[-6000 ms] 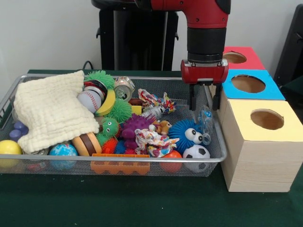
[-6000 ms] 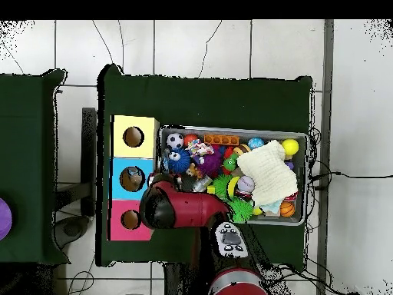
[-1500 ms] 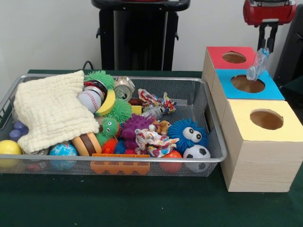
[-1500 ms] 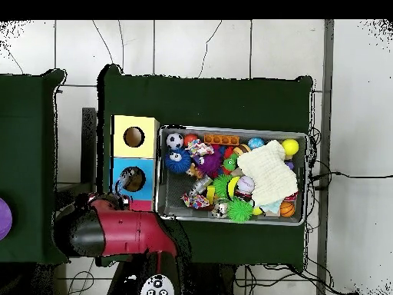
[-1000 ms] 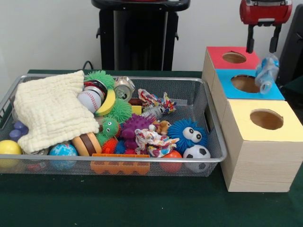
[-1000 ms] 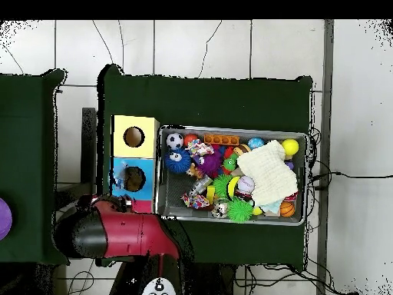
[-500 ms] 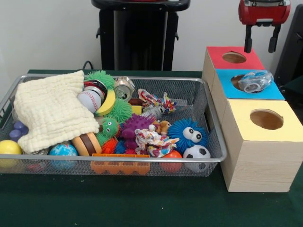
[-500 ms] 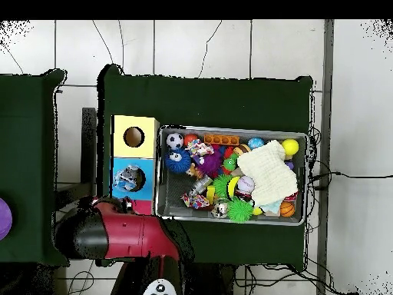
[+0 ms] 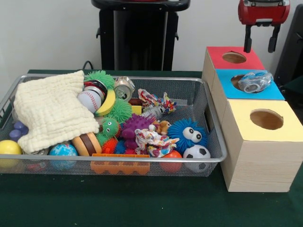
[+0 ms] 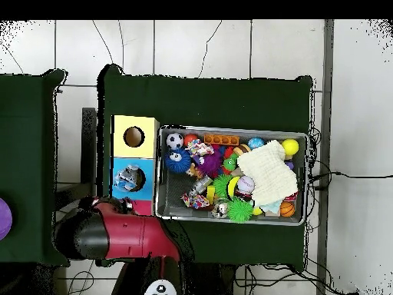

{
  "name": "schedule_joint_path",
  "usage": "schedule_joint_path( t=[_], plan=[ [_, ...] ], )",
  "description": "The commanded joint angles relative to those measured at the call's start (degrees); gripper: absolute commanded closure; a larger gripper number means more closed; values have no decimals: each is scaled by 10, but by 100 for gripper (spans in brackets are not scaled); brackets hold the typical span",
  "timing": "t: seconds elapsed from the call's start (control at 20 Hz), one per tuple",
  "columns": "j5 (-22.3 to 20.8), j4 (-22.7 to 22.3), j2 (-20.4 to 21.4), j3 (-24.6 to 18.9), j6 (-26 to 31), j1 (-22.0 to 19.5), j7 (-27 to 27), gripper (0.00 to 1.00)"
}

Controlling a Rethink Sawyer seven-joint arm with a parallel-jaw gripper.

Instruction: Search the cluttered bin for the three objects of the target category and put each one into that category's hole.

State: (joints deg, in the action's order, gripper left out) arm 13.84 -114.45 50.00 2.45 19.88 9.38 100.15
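The gripper point(image 9: 259, 45) hangs high above the red-topped box point(image 9: 246, 59), its red wrist housing at the top of the front view and its two dark fingers point(image 9: 247, 41) pointing straight down, spread apart with nothing between them. From overhead the red arm point(image 10: 123, 236) lies level, reaching out to a point just beside the red-topped box, which it largely covers there. The crumpled clear plastic bottle point(image 9: 255, 81) lies on its side on the blue-topped box point(image 9: 267, 92), next to the red-topped box, resting across the rim of the round hole point(image 9: 238, 81) rather than down inside it (part of the dark opening shows beside it). The overhead view shows the same pale bottle point(image 10: 126, 180) over that hole. The yellow-topped box point(image 9: 246, 116) stands on the other side of the blue one from the red-topped box, its hole open. Right beside the row of boxes, the wire bin point(image 9: 215, 158) holds its clutter: a cream cloth point(image 9: 49, 111), a blue fuzzy ball with eyes point(image 9: 187, 134), a small soccer ball point(image 9: 196, 153), a purple spiky toy point(image 9: 136, 125), a baseball point(image 9: 88, 100) and a crushed can point(image 9: 124, 87).
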Motion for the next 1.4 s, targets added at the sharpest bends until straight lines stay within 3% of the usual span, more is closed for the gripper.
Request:
schedule_joint_path(
  t=[0.05,0.35,0.65,1.05,1.4],
  plan=[
    [13,-29,-13,-18,10,-37,101,0],
    [-13,-36,-106,-52,-122,-68,102,0],
    [-16,-7,-167,-44,-178,-56,108,0],
    [12,2,-172,-35,-175,-34,124,0],
    [4,-18,-157,-52,-176,-52,120,0]
  ],
)
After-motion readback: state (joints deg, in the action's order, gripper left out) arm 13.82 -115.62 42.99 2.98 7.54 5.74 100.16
